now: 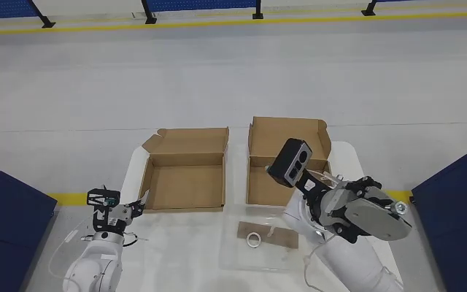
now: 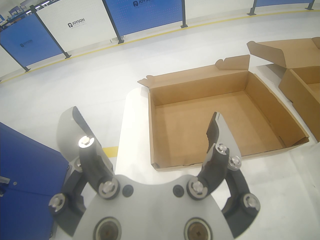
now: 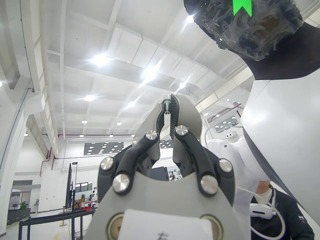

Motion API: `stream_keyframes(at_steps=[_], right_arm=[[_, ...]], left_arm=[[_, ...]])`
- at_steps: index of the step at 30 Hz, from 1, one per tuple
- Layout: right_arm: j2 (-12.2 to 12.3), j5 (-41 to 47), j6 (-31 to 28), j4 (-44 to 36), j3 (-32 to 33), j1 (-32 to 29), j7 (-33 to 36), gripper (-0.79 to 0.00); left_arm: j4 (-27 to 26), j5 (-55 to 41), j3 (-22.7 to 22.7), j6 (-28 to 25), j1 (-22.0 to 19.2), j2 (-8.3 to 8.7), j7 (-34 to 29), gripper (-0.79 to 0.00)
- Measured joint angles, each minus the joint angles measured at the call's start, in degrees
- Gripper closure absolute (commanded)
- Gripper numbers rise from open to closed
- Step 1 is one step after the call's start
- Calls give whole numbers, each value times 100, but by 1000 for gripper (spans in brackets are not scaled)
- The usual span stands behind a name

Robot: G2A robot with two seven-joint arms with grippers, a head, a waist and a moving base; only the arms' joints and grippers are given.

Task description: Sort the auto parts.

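At the near left corner of the bench [image 1: 182, 233] the left pincer [image 2: 145, 116] hangs with its fingers wide apart and nothing between them, just short of the near wall of the left box [image 2: 225, 116]; above the near right corner the right pincer [image 3: 168, 108] is turned upward, its fingers clamped on a small threaded part [image 3: 166, 100] held only at the very tips. Between the two arms, along the near edge, lies a clear tray [image 1: 241, 259] with a brown card [image 1: 281, 235] and a white ring [image 1: 254, 239] on it. Farther back the right box [image 1: 263, 186] stands beside the left one, both open with flaps toward the far edge; the left one looks empty.

The chief risk, as I judge it, is the tip grip; turning the wrist back down over a box could let the thin part pivot or slip, and it might bounce onto the bench or into the wrong box; the ring lies flat, so a pincer could skid off it or drag the light tray.
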Motion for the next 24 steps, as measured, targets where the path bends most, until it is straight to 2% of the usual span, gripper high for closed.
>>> stream_keyframes(at_steps=[7, 16, 24], right_arm=[[-83, 13, 43, -13, 18, -52, -4, 0], [-71, -1030, 253, 85, 212, -43, -213, 0], [-47, -1449, 306, 34, 236, -25, -266, 0]], left_arm=[[0, 0, 0, 0, 0, 0, 0, -785], [0, 0, 0, 0, 0, 0, 0, -785], [0, 0, 0, 0, 0, 0, 0, -785]])
